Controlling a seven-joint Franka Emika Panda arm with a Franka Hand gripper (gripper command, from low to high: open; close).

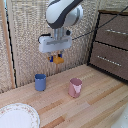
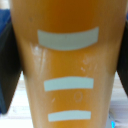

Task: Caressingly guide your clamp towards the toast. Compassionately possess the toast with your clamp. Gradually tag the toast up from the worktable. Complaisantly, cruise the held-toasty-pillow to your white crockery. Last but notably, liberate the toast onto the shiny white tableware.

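My clamp (image 1: 56, 58), a white boxy head with two short dark blue fingers, hangs well above the worktable (image 1: 90, 102) near the woven back wall. It is shut on the toast (image 1: 59, 59), a small orange-yellow block held between the fingers. In the wrist view the toast (image 2: 67, 65) fills almost the whole picture, with a dark finger (image 2: 9, 70) on either side. The white plate (image 1: 17, 116) with a patterned scalloped rim lies on the table at the front of the exterior view's left, far below the clamp.
A blue cup (image 1: 40, 82) and a pink cup (image 1: 75, 87) stand on the table below the clamp. A dark brown drawer cabinet (image 1: 112, 42) stands at the exterior view's right. A woven screen (image 1: 30, 30) backs the table.
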